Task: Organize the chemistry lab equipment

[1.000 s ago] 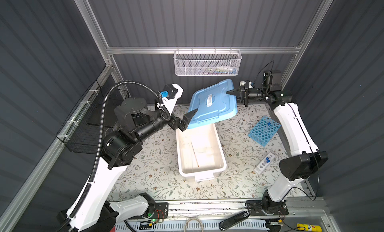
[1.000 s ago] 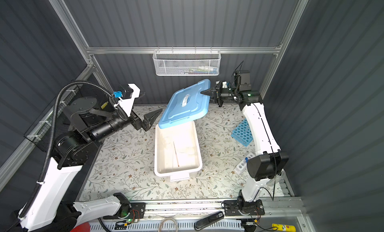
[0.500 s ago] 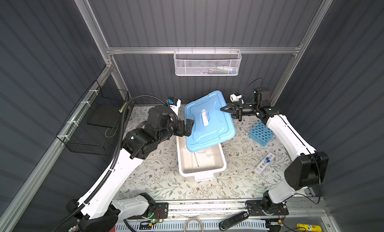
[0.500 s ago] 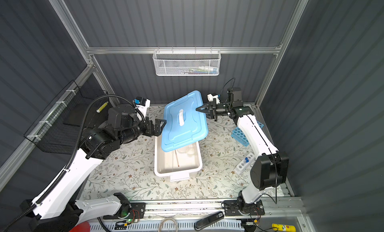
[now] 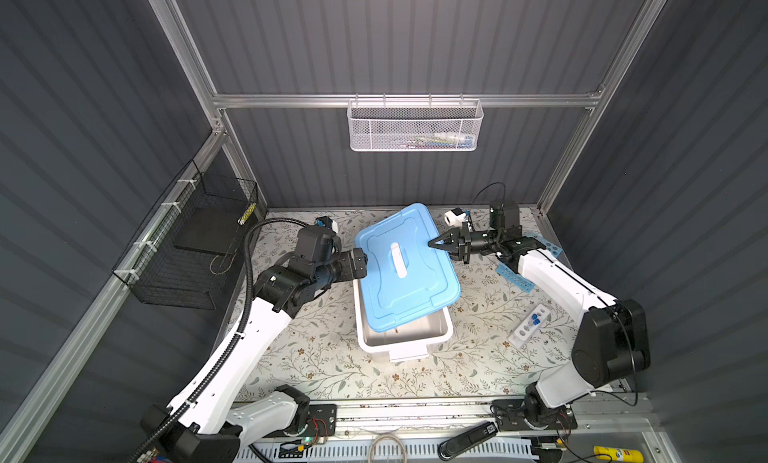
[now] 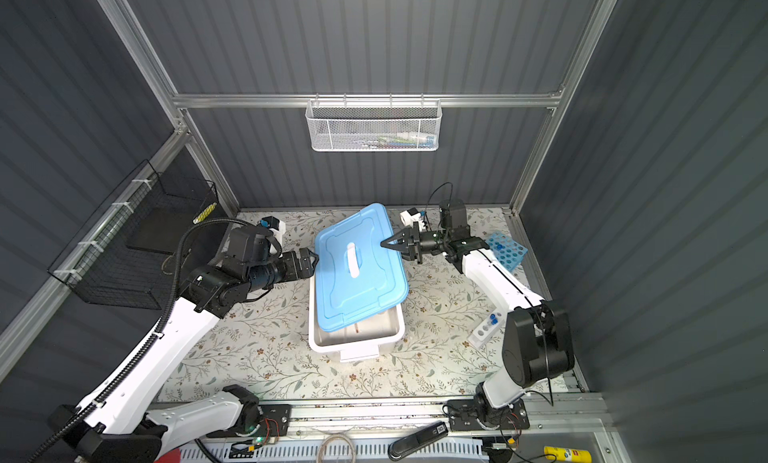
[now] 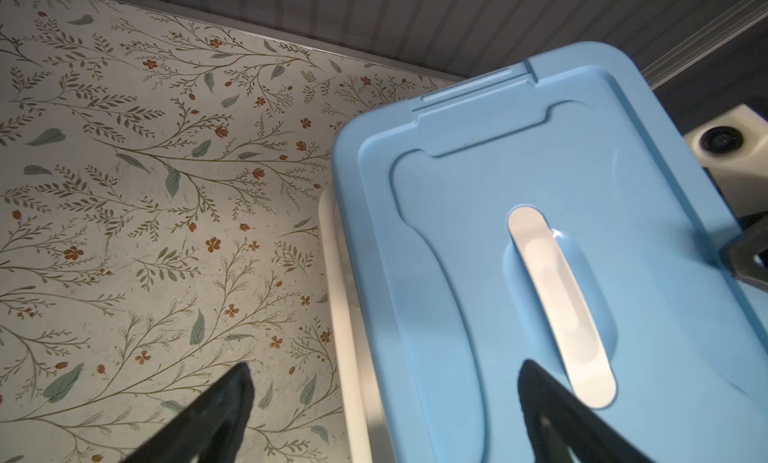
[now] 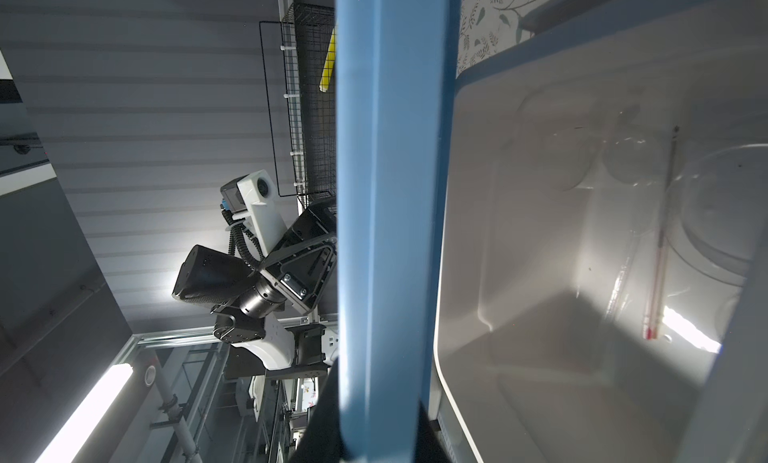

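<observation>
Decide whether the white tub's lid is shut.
Not shut: the blue lid sits askew over the white tub, near end uncovered, right gripper pinching its edge.

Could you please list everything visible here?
blue lid: one, blue, tilted over tub
white tub: one, white, under lid
glass rod: one, clear and red, inside tub
many-holed rack: one, sky blue, back right
small tube rack: one, white, right of tub
blue-capped tubes: two, clear, in that rack
mesh basket: one, white, back wall
wire basket: one, black, left wall
left gripper: one, black, fingers open beside lid
right gripper: one, black, fingers shut on lid
</observation>
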Available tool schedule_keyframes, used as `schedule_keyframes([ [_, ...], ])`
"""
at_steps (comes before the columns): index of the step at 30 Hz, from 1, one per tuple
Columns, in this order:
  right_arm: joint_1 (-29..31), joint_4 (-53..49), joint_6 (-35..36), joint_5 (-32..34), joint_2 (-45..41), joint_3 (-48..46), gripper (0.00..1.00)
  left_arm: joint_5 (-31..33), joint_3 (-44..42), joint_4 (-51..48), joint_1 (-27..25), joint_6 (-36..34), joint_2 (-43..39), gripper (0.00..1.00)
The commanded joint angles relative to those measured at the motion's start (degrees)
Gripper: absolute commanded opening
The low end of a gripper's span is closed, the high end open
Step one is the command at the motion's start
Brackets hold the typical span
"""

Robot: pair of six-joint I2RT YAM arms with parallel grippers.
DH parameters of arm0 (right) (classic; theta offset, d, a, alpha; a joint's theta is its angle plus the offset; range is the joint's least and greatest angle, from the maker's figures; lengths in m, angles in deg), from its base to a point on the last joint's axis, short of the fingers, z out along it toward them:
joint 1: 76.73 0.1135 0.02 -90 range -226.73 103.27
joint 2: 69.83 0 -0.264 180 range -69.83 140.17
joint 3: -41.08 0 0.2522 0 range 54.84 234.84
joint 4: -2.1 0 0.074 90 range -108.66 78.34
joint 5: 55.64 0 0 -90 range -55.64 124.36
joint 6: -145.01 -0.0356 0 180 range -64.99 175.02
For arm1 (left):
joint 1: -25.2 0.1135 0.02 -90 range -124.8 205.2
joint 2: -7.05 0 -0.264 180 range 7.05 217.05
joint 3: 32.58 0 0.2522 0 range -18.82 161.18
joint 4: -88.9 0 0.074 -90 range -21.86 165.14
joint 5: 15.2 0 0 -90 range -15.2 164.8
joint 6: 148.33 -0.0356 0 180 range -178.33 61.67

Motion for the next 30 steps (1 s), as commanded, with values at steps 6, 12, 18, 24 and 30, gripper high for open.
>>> schedule_keyframes([
  [6, 1.7, 25.1, -12.5, 1.9, -2.1, -8.3, 0.0, -4.7, -4.3, 3.4, 2.5, 1.8, -1.0, 1.0],
  [12, 2.5, 30.3, -15.7, 2.8, -2.6, -12.9, 0.0, -5.9, -7.3, 3.9, 4.7, 1.9, -0.8, 1.0],
  [18, 2.4, 25.5, -11.6, 2.7, -4.9, -16.5, 0.0, -7.3, -10.8, 7.3, 4.8, 2.3, 0.2, 1.0],
  [24, 2.4, 22.5, -8.9, 2.2, -5.1, -17.5, 0.0, -8.7, -12.2, 8.0, 4.9, 1.9, 2.1, 0.98],
  [30, 2.3, 9.3, -0.2, 2.6, -6.2, -17.0, 0.0, -8.4, -13.7, 9.3, 4.9, 2.4, 3.0, 0.98],
])
